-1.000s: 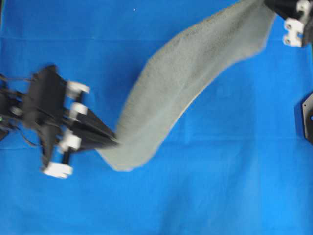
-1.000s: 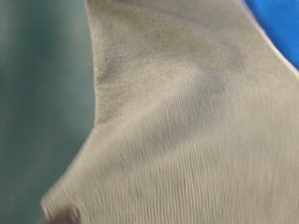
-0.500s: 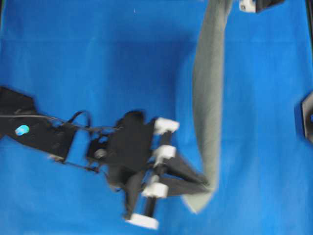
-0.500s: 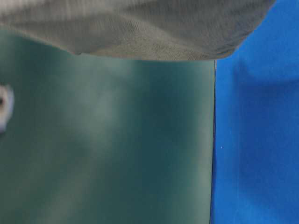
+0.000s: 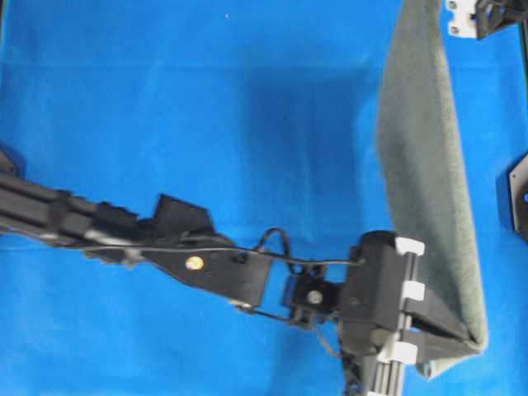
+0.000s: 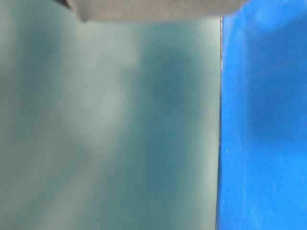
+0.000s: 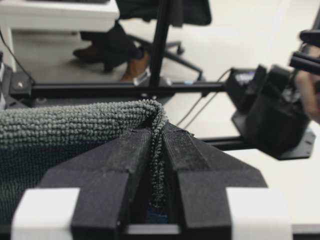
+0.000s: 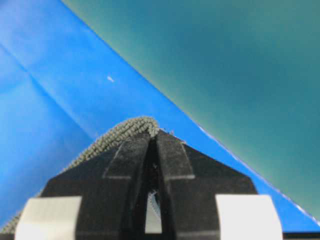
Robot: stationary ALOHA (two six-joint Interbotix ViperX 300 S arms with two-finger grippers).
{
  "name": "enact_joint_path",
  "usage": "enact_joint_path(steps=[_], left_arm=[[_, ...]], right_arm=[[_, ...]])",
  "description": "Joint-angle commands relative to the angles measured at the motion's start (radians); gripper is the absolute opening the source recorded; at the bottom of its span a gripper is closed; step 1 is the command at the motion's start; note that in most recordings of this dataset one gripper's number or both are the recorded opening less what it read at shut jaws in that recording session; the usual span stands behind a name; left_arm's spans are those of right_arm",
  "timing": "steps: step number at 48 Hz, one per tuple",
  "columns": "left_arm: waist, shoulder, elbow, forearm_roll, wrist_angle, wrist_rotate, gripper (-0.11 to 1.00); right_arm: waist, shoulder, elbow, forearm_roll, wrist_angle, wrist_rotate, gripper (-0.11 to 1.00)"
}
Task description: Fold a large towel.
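Left gripper (image 7: 159, 150) is clamping shut on a corner of the large towel (image 5: 425, 181); the left wrist view shows terry pile pinched between the jaws and bulging over the tips. Right gripper (image 8: 154, 150) is likewise closed on another towel corner, with cloth showing behind the jaws in its wrist view. In the overhead view only a bit of the right gripper is showing at the far right corner of the blue cloth (image 5: 206, 107).

Towel is hanging as a narrow band between the two grippers, running along the right edge of the blue cloth from the far corner to the near corner. It looks lifted rather than lying flat: the table-level view is catching only a strip of it at the top of frame, with nothing under it.

Progress, as I read it:
- Two corners are gripped and the towel is pulled out lengthwise.
- No crease or stacked layer is showing; the band looks like cloth seen edge-on or draping, and I cannot tell whether it is already doubled.
- No finished fold is lying on the cloth.

Still to do: lay the towel down flat, bring the held edge over onto the opposite edge, line up the hems, release, and repeat if more folds are wanted. Early stage, I'd say.
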Motion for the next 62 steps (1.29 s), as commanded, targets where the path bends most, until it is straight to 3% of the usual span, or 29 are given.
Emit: enact_joint_path(steps=[1,10,19,25,33,44,62], left_arm=[[0.002,-0.002,-0.048,0.0,-0.009,0.0,0.04],[0.002,-0.051,0.087,-0.006,-0.028,-0.012,0.04],[-0.012,-0.179,0.416,-0.035,-0.264,-0.035,0.04],[-0.02,-0.268,0.626,-0.037,-0.391,-0.106,0.04],[-0.057,-0.339,0.787,-0.037,-0.423,-0.204,0.04],[-0.104,-0.362,0.85,-0.038,-0.388,-0.27,0.04],[-0.041,-0.362,0.859,-0.04,-0.245,-0.287,0.04]], right_arm=[[-0.008,-0.005,0.006,-0.008,0.002,0.0,0.03],[-0.006,0.086,0.011,-0.008,-0.054,0.002,0.03],[0.005,0.273,-0.032,-0.008,-0.178,0.002,0.03],[0.04,0.425,-0.101,-0.008,-0.253,-0.002,0.03],[0.084,0.591,-0.235,-0.028,-0.276,-0.002,0.03],[0.117,0.724,-0.365,-0.089,-0.276,-0.002,0.03],[0.124,0.752,-0.377,-0.124,-0.279,-0.002,0.04]])
